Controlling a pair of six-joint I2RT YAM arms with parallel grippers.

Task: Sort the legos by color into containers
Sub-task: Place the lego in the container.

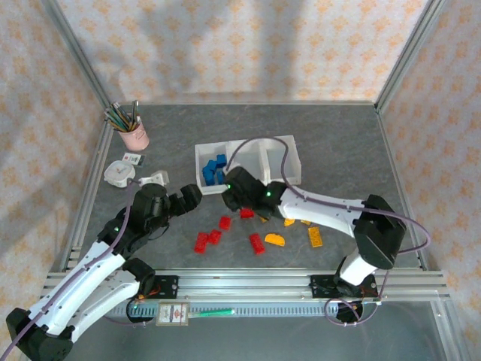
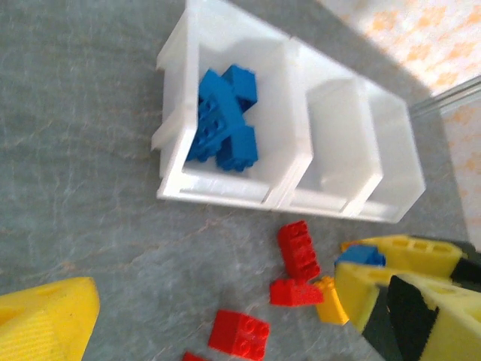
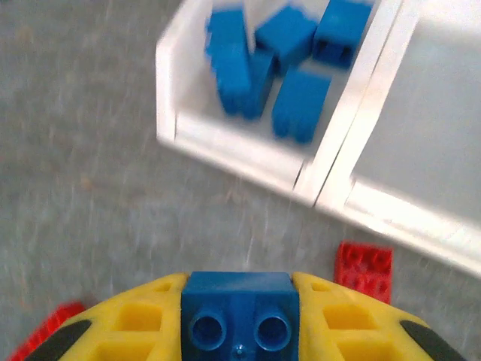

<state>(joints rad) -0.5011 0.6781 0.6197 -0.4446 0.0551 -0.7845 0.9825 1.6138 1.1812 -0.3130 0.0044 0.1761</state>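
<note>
Three joined containers (image 1: 294,159) stand in a row just past bench (image 1: 338,131) centre toward 12 o'clock in the top view. The bin at the 9 o'clock end holds blue legos (image 1: 216,168), and the other two look empty. Loose red legos (image 1: 225,222) and orange legos (image 1: 315,237) lie on the 6 o'clock side of the row. The right gripper (image 1: 229,194) hangs at the front wall of the blue bin, with the left gripper (image 1: 192,194) just beside it at 9 o'clock.

In the left wrist view, one of that arm's own fingers (image 2: 45,320) sits in the 7 o'clock corner with only red legos on the bench at bottom centre, so read them as spread and empty. At 4 o'clock the right arm's fingers (image 2: 406,252) pinch a blue brick (image 2: 359,256).

In the right wrist view, the fingers (image 3: 135,323) clamp that brick on two opposite side faces. The blue bin lies at 12 o'clock.

Treat each brick as light, rigid and smooth-sided. Take hold across two flat parallel faces, not on a wedge slope, where it would likely squirt out.
</note>
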